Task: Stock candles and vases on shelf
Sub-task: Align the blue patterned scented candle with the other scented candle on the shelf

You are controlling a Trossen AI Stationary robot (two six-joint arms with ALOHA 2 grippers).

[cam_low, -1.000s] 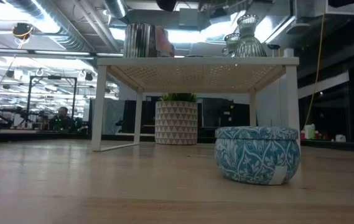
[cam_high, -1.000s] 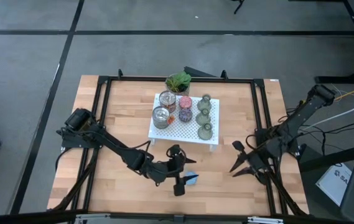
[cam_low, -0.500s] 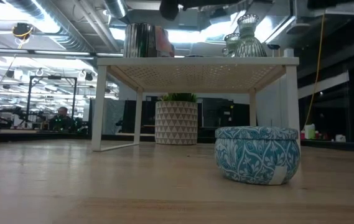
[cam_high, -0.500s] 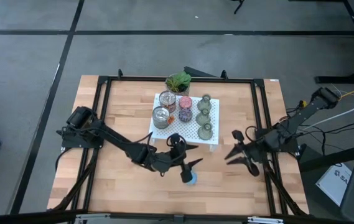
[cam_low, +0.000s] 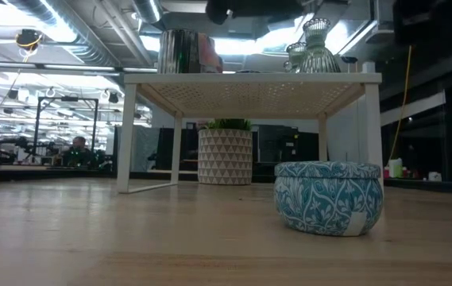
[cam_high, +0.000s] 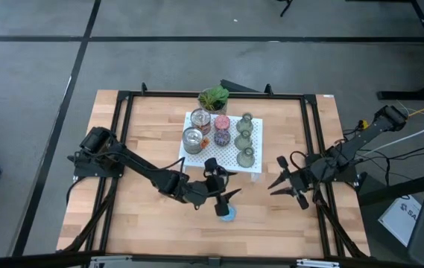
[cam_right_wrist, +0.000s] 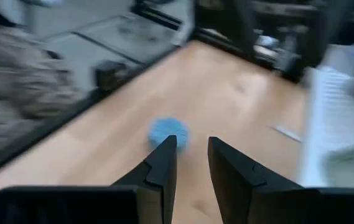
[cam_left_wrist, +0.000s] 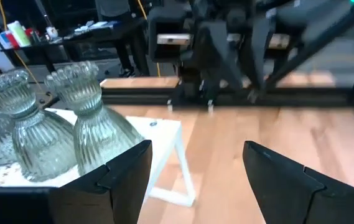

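On the wooden table (cam_high: 144, 134), the light blue candle (cam_low: 328, 197) sits upright.

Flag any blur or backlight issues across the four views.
Right wrist view: heavy motion blur, the light blue candle only a smear on the tabletop. Left wrist view: the vases fairly sharp, the far arm soft. Low view: bright ceiling lights backlight the shelf, silhouetting items on top; the candle in front reads sharp. High view: even light, no glare.
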